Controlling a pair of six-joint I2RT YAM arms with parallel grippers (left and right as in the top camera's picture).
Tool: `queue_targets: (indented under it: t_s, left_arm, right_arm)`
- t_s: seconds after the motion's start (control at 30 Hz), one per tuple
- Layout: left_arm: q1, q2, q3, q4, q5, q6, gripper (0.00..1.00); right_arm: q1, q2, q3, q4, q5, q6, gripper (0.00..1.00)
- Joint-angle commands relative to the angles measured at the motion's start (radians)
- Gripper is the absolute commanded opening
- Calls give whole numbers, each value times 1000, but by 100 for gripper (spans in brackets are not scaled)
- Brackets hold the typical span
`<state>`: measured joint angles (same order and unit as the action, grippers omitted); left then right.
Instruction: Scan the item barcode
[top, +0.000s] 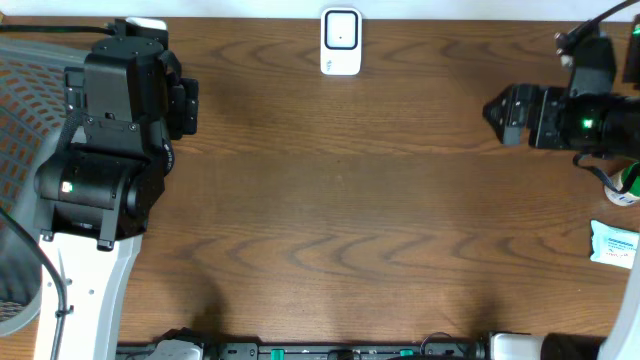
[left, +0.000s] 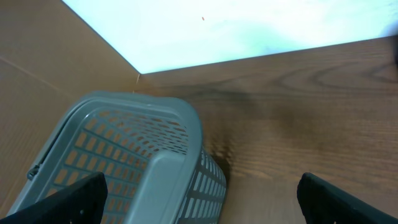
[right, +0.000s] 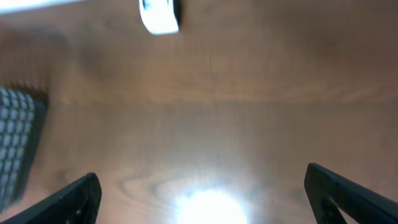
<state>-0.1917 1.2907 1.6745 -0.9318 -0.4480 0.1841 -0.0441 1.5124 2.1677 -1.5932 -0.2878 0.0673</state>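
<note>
The item to be scanned is most likely the small white and blue packet (top: 613, 243) lying flat on the table (top: 340, 200) at the right edge of the overhead view, toward the near side. A second object, white with a green mark (top: 628, 184), sits just beyond it, partly hidden under the right arm; its identity cannot be determined.

The scanner (top: 340, 41) appears to be the white upright unit at the far edge of the table, near the centre. It also appears at the top of the right wrist view (right: 159, 15).

Governing relation: the packet lies on the near side of the right gripper (top: 505, 112), behind its jaws, which point left across the table. The right arm is clearly the nearer arm. The left gripper (top: 186, 105) is at the far left, well apart from the packet, above a grey basket (left: 137, 162).

The packet's long axis appears to run roughly left to right, slightly tilted. It is partly cut off by the frame edge.

Jaw state: both sets of jaws stand wide and hold nothing. In each wrist view the fingertips sit at opposite lower corners with bare table or basket between them.

Appearance: the packet is thin, rectangular and pale, with blue printing. No barcode is legible at this scale.
</note>
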Motion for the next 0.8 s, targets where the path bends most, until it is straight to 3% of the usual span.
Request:
queue_targets:
  t_s: [0.0,0.23,0.4,0.57,0.77]
  left_arm:
    - [3,3,-2,0,-9,2,98]
    - [3,3,-2,0,-9,2,98]
    - [3,3,-2,0,-9,2,98]
    - [3,3,-2,0,-9,2,98]
    - [3,3,-2,0,-9,2,98]
  right_arm:
    - [29,-110,4,65,-10,-13,99]
    - [73,-320,2,162,-5,-28,99]
    - [70,-485,-58,212,2,-145,99]
    - [70,-661,-211,316,2,-195,99]
    - [69,-896,-534,498,2,-200,99]
